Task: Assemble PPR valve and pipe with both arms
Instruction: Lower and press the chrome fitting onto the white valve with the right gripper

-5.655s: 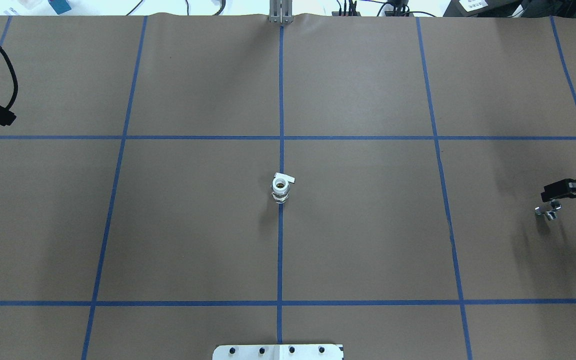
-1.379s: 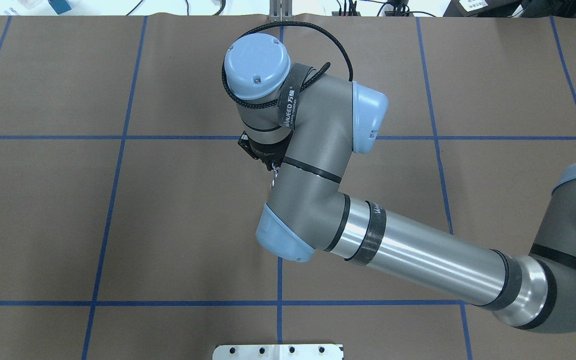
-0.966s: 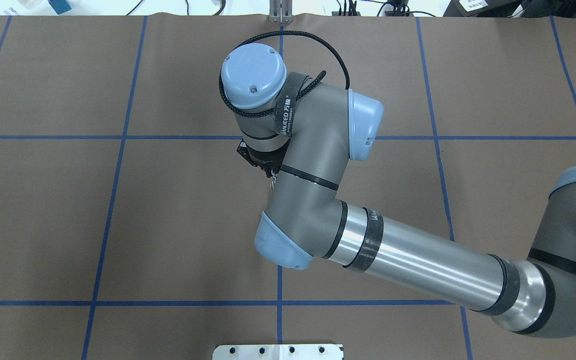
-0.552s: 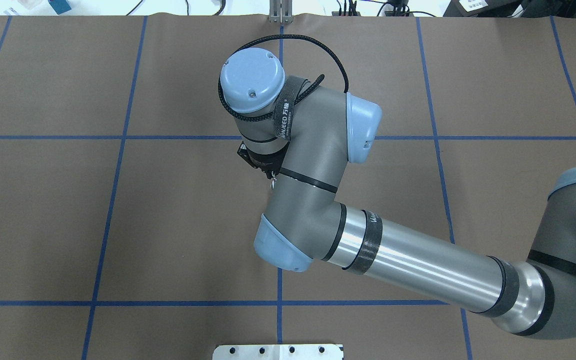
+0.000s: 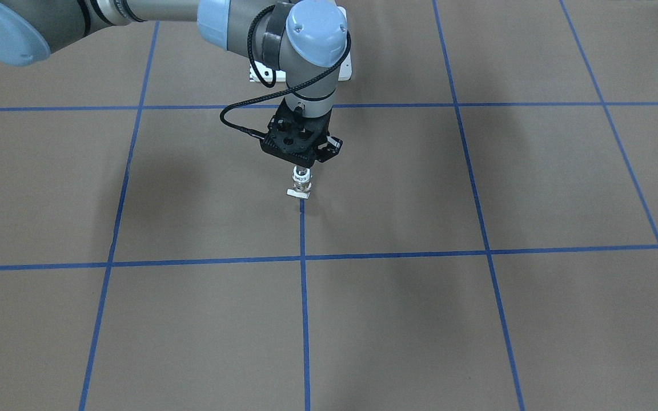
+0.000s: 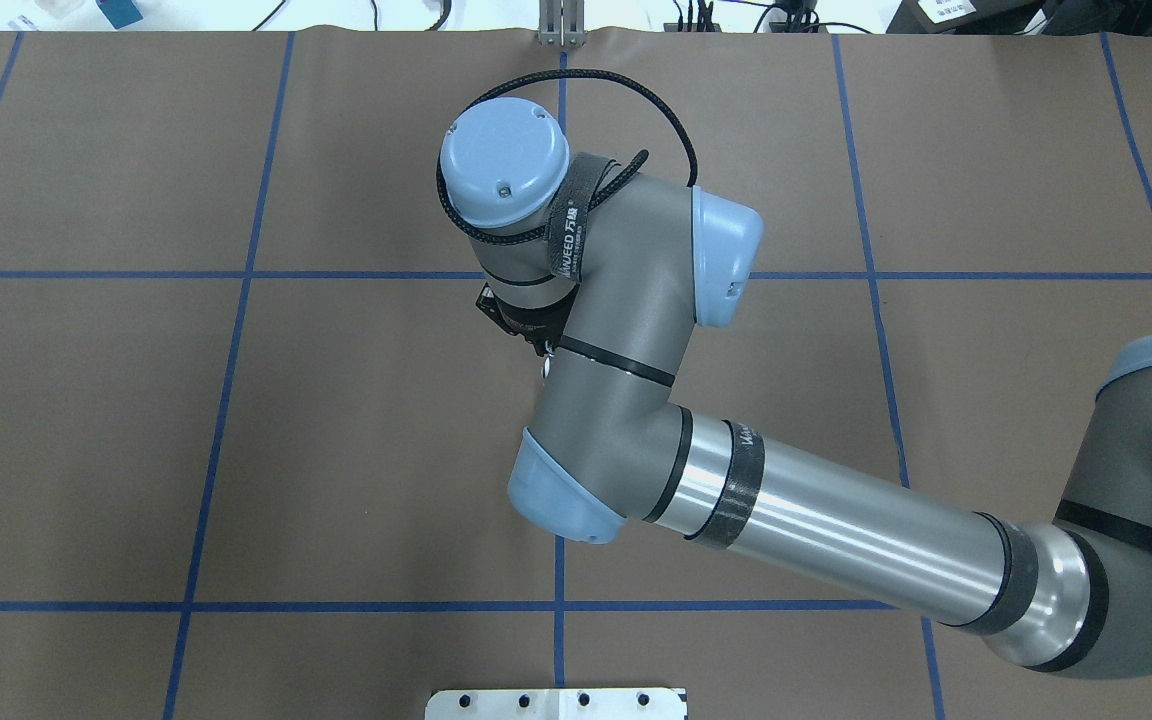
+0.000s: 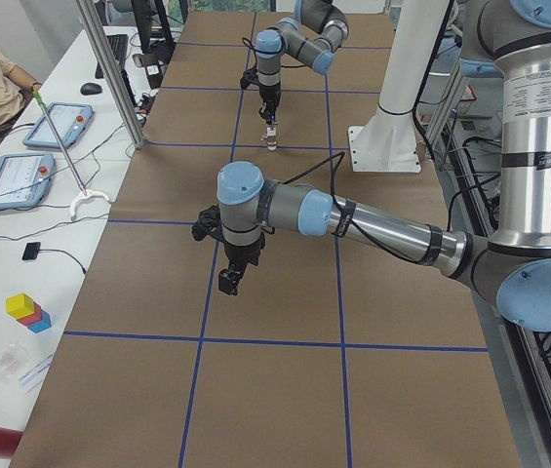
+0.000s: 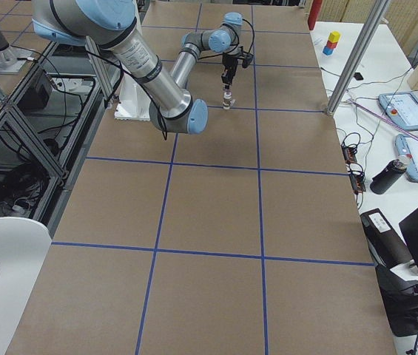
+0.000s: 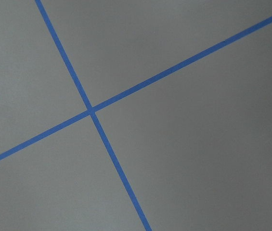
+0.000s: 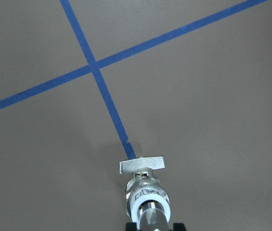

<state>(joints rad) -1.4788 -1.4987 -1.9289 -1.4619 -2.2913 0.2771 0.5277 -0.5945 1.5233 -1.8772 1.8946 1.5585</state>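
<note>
The white PPR valve (image 5: 299,191) stands upright on the blue tape line at the table's middle, its flat handle (image 10: 142,165) pointing away from the wrist camera. My right gripper (image 5: 301,166) hangs straight above it, shut on the silver pipe (image 10: 150,216), whose lower end sits in the valve's white top ring (image 10: 147,199). In the overhead view the right arm's wrist (image 6: 596,330) hides both parts. My left gripper (image 7: 228,283) hovers over bare brown paper, far from the valve; I cannot tell if it is open or shut.
Blue tape lines divide the brown paper table (image 6: 236,450) into squares. The white flanged pedestal (image 6: 556,703) stands at the robot's edge. A side bench with tablets (image 7: 56,125) and coloured blocks (image 7: 26,310) lies beyond the far edge.
The right arm came in from the right edge with the pipe and now stands over the valve. Over the last second it sank slightly. The left gripper has left the overhead view.
</note>
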